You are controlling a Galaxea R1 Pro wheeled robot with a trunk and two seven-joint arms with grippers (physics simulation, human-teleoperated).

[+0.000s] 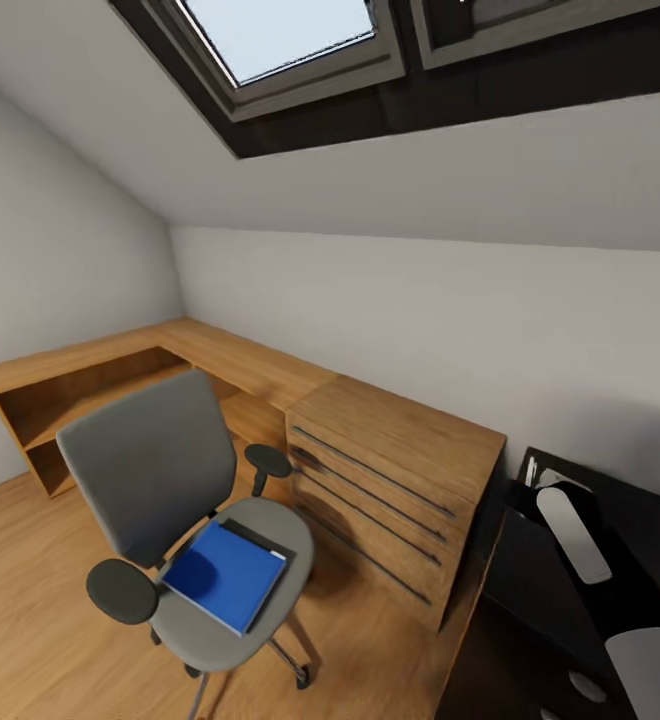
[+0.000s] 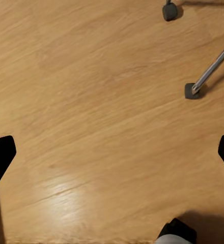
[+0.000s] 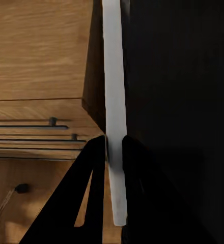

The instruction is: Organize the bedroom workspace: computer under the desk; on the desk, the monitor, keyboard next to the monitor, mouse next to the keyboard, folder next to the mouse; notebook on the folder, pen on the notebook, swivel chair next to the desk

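Presently, the right end effector [image 3: 114, 145] is seen pressed together on a thin whitish slab [image 3: 112, 76], viewed edge-on against the black surface [image 3: 178, 101]; whether this is the keyboard or the monitor's white back cannot be told. The left end effector [image 2: 112, 152] is held spread wide over the wood floor [image 2: 91, 101], with nothing between its fingers, close to two castors of the swivel chair [image 1: 170, 500]. A placing step on the black surface [image 1: 530, 590], which lies well to the right of the chair, is judged to be in hand. The next move would call for the slab to be set down flat and let go before the chair is approached. On the chair's seat the blue folder [image 1: 225, 575] is lying flat, not yet moved; a dark thin edge is seen under its far side, unidentified. Just right of the chair, the wooden drawer cabinet [image 1: 390, 470] is shut, so its contents are hidden.
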